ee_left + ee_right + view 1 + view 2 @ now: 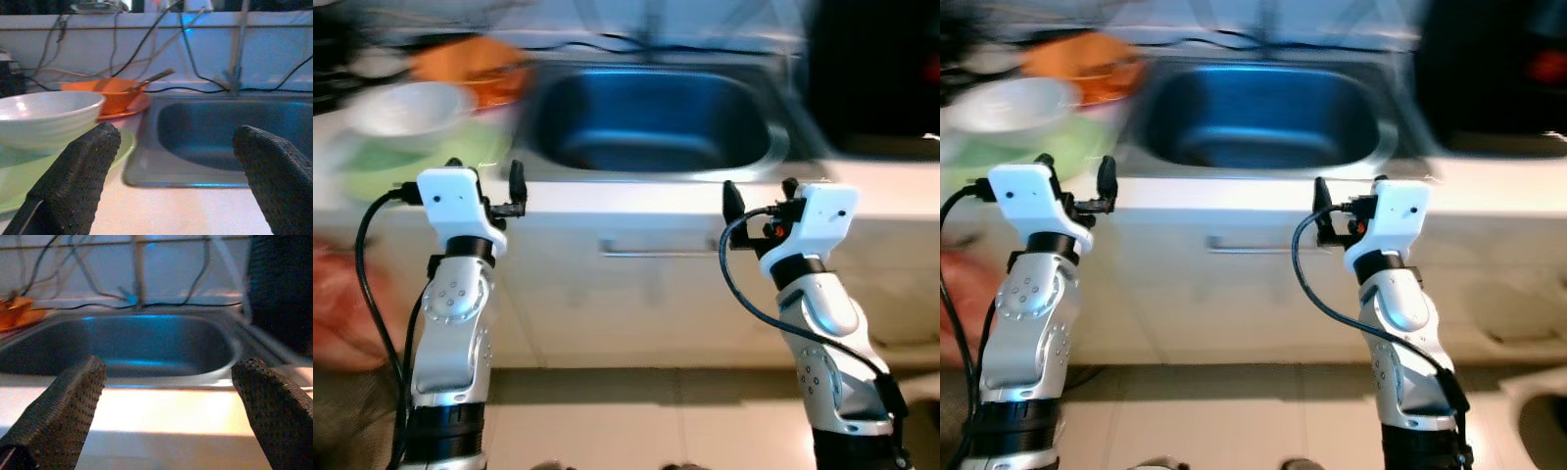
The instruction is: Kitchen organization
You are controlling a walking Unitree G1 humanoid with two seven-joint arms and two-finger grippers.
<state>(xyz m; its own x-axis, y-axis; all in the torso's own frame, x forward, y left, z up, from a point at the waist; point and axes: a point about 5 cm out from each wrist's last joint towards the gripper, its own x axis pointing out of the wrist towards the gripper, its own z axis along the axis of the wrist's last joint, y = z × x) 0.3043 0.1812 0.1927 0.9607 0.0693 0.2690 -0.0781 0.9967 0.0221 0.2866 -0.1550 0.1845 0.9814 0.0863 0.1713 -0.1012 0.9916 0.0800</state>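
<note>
Two tools hover at the worktop (636, 196) edge, both with fingers spread and holding nothing: your left tool (485, 186) near the white bowl (406, 106) on its green plate (411, 157), your right tool (760, 201) before the sink (651, 122). The orange bowl (110, 93) sits behind. The head views are blurred; reaching now, you could knock the stacked dishes.

Head views motion-blurred, wrist views dim, bluish, softly focused.
</note>
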